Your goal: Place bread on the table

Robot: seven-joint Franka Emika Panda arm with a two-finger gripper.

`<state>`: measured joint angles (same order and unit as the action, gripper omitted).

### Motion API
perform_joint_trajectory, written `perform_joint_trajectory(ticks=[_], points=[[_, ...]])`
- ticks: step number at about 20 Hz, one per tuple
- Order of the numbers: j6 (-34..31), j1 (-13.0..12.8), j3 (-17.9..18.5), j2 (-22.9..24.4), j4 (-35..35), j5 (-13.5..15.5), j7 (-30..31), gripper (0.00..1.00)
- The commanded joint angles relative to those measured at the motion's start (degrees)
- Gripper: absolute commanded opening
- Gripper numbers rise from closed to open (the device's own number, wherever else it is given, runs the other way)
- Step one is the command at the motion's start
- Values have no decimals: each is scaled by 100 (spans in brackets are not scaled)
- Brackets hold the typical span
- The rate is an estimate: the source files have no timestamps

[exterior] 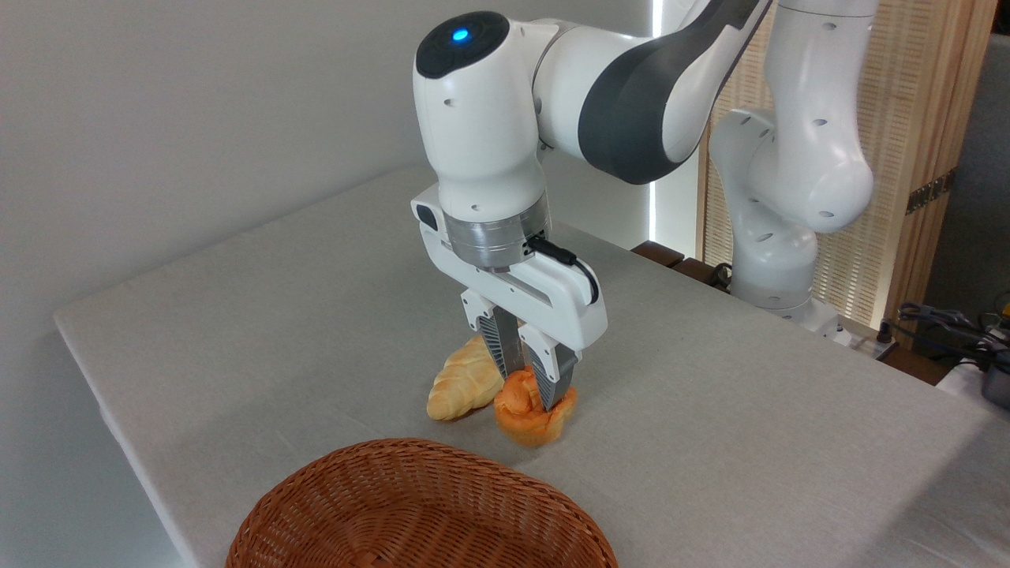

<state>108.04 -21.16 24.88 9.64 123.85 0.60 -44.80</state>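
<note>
The bread [527, 416], a lumpy deep-orange bun, sits low on the grey cloth of the table [276, 315], just past the basket's far rim. My gripper [527, 377] points straight down over it with both fingers pressed against the bun's top, partly open and opening. The bun's underside appears to touch the cloth. One dark fingertip [552, 380] covers part of the bun's right side.
A paler yellow ridged loaf [461, 383] lies on the cloth right beside the bun, on its left. A brown wicker basket [410, 513] stands at the front edge. The robot's base [777, 260] rises at the back right, with cables [947, 323] beyond.
</note>
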Motion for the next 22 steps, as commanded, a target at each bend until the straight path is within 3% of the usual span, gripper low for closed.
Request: perform_joint_trajectory(ticks=[1,6,14,17,22], points=[[24,-143,26,-67,8,20,-90,100],[94,-143,17,-67,-97,28,-82,100],[60,-143,-431,-155,-1810,-42,463,100],[-37,-143,-448,-260,-1864,-322,507,100],[-178,-143,-440,-331,-1873,-271,709,100]])
